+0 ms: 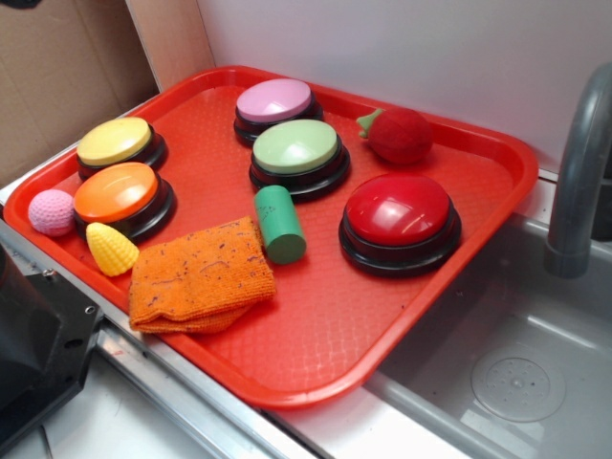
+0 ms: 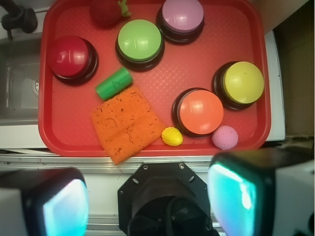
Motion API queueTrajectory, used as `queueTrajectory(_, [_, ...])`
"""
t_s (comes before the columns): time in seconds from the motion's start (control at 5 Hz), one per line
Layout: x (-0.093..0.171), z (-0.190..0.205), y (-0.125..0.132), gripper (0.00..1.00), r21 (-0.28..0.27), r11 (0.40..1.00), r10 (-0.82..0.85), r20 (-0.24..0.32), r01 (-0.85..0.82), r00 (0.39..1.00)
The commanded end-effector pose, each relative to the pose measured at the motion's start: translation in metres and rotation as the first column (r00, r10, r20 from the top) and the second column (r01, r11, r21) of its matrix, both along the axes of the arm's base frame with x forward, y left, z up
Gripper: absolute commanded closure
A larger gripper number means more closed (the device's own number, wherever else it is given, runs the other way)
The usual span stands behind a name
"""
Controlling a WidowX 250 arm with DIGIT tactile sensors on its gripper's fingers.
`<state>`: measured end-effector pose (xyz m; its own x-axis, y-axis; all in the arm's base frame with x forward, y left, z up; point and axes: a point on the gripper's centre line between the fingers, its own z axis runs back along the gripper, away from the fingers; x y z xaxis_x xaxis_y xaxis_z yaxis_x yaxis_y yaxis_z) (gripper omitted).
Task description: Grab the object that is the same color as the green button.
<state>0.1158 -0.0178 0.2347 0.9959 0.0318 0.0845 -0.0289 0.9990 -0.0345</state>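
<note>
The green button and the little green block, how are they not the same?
The green button is a wide, round dome on a black base; the green block is a plain cylinder lying on its side. The button is pale green, the block darker. The button is clearly bigger than the block. Both are green and sit on the red tray, close together.

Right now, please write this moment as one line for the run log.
target: small dark-green cylinder block lying on red tray | beside: orange cloth | gripper: open, above tray's near edge, holding nothing
</note>
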Motion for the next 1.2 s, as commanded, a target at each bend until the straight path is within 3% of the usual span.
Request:
queueTrajectory(0.0, [0.000,0.000,0.000,0.00,0.000,1.000,0.000,0.000,0.000,1.000])
queueTrajectory(0.2, [0.018,-0.020,-0.011,0.00,-0.061,0.973,0.221,-0.023,-0.222,0.975])
queueTrajectory(0.4, [0.032,-0.038,-0.018,0.00,-0.041,0.942,0.332,-0.030,-0.333,0.943])
queueTrajectory(0.6, [0.055,-0.064,-0.024,0.00,-0.078,0.894,0.437,-0.069,-0.442,0.897])
queueTrajectory(0.8, [0.074,-0.091,-0.030,0.00,-0.057,0.830,0.553,-0.053,-0.555,0.832])
queueTrajectory(1.0, [0.088,-0.117,-0.033,0.00,-0.113,0.740,0.665,-0.019,-0.663,0.747])
